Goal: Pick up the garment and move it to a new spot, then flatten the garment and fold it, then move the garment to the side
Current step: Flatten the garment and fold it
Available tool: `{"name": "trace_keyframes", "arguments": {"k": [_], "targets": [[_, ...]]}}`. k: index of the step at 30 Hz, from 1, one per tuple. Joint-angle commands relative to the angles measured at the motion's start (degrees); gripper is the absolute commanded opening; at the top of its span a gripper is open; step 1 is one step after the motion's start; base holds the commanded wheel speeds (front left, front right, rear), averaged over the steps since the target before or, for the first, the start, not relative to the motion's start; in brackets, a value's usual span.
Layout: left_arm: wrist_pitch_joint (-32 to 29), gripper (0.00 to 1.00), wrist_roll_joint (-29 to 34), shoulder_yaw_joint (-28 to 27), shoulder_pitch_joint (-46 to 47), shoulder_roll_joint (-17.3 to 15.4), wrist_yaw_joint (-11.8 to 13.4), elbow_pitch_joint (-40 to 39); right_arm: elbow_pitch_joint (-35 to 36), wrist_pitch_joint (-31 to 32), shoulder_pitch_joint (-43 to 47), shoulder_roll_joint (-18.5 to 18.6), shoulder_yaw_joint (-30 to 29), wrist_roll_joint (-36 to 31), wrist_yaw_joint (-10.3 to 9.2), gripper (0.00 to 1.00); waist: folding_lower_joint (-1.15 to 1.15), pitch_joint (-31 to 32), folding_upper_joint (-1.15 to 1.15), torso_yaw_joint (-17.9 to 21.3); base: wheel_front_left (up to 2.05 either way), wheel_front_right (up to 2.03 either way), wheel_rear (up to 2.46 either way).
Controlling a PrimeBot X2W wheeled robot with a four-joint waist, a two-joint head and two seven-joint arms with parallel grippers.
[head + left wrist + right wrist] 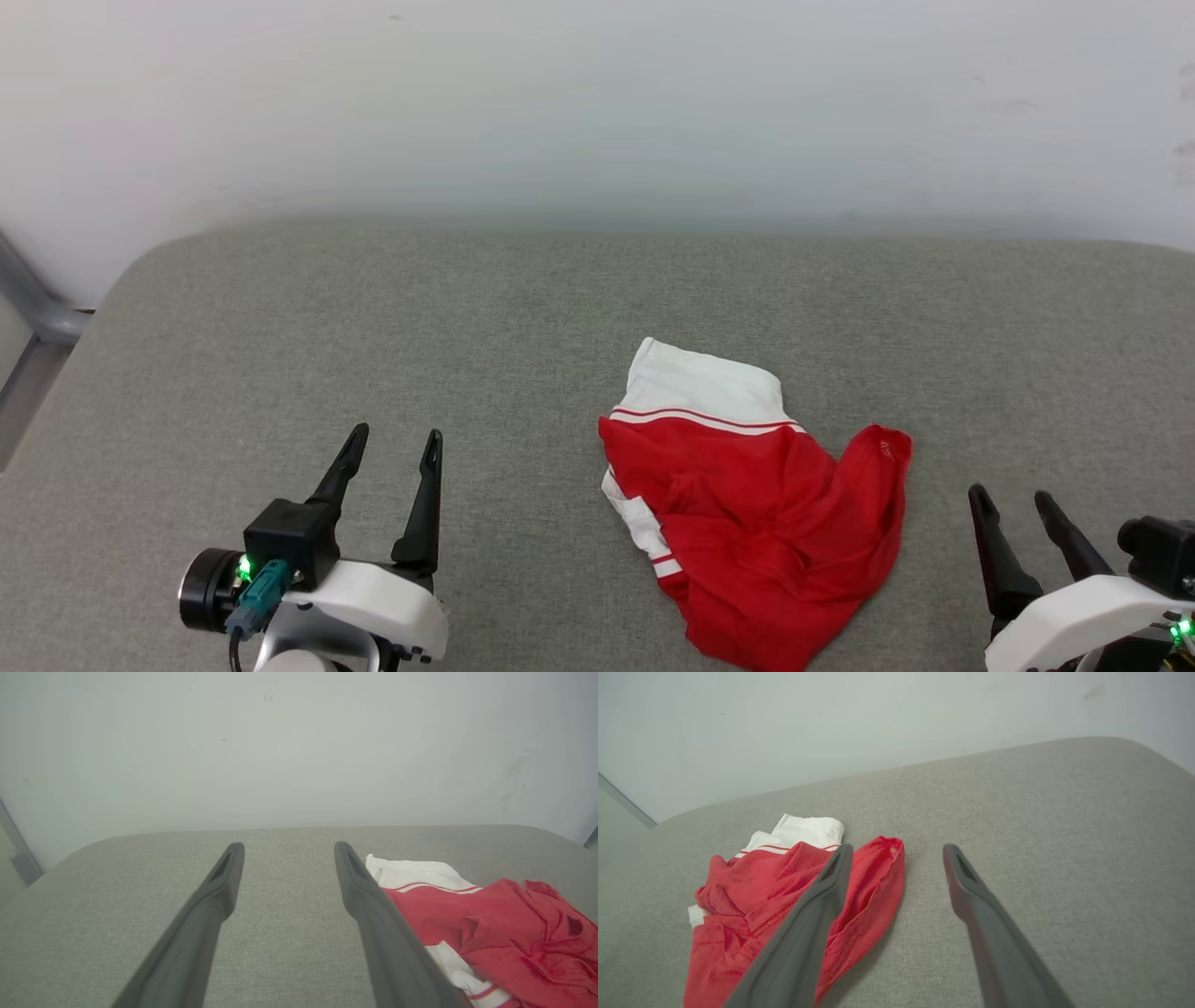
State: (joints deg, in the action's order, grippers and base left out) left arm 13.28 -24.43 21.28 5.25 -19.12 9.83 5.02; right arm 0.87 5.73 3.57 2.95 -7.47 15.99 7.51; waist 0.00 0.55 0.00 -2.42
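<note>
Between my two grippers, nearer the right, the garment (756, 504) lies crumpled on the grey cushion (373, 327), apparently unfolded. Left gripper (392, 446) and right gripper (1010, 499) both stand spread wide, holding nothing.

The support surface (280, 327) is a padded top covered in grey woven fabric, matte and uniform. It extends beneath and ahead of the left pincer (396, 434) and the right pincer (1010, 495). Its far edge runs straight across ahead of both pincers and curves into a rounded corner (154, 257) ahead and to the left of the left pincer. A pale off-white wall (597, 93) rises directly behind that edge. Faint scuff marks (516, 767) sit on the wall ahead and to the right of the left pincer. A grey metal frame (37, 322) stands left of the left pincer, beyond the surface's left edge. Lighting is soft and even, with weak shadows.
</note>
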Motion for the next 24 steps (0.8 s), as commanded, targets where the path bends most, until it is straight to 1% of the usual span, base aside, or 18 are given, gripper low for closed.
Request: {"name": "trace_keyframes", "arguments": {"k": [1,4,7,10,13,17,20,24], "targets": [[-0.01,1.00,0.10,0.00,1.02,0.28,-0.12,-0.27,-1.68,1.14,-0.55,-0.12,-0.79,0.88,-0.04,1.00,0.00,-0.53,0.00,-0.79,0.00,0.00,0.00],[0.27,1.00,0.18,0.47,2.29,0.91,-0.47,-0.69,-5.70,4.68,-4.01,-0.10,-3.19,1.23,-0.04,1.00,0.00,-2.55,0.00,-2.51,0.00,0.00,0.00],[0.74,1.00,0.34,0.51,3.82,1.64,-0.63,-0.90,-8.52,9.73,-8.74,0.15,-4.02,0.81,-0.04,1.00,0.00,-5.27,0.00,-4.24,0.00,0.00,0.00],[1.20,1.00,0.51,0.98,5.29,2.86,-1.24,-0.64,-10.59,15.10,-14.09,2.46,-3.08,1.18,-0.04,1.00,0.00,-7.76,0.00,-6.36,0.00,0.00,0.00],[1.56,1.00,0.79,0.94,6.89,3.89,-1.92,-0.30,-12.82,20.23,-19.96,5.27,-0.46,2.11,-0.04,1.00,0.00,-10.19,0.00,-8.19,0.00,0.00,0.00],[1.87,1.00,1.18,0.82,8.84,5.46,-2.99,0.34,-17.82,26.39,-27.62,9.12,4.43,4.06,-0.04,1.00,0.00,-13.17,0.00,-10.28,0.00,0.00,0.00],[1.99,1.00,1.74,0.56,10.23,6.76,-3.82,0.99,-22.20,29.25,-32.74,11.05,8.41,5.02,-0.04,1.00,0.00,-15.04,0.00,-11.62,0.00,0.00,0.00],[2.03,1.00,2.68,-0.27,11.37,8.45,-4.91,0.97,-27.74,31.23,-37.48,12.61,13.14,6.91,-0.04,1.00,0.00,-17.32,0.00,-13.05,0.00,0.00,0.00]]}}
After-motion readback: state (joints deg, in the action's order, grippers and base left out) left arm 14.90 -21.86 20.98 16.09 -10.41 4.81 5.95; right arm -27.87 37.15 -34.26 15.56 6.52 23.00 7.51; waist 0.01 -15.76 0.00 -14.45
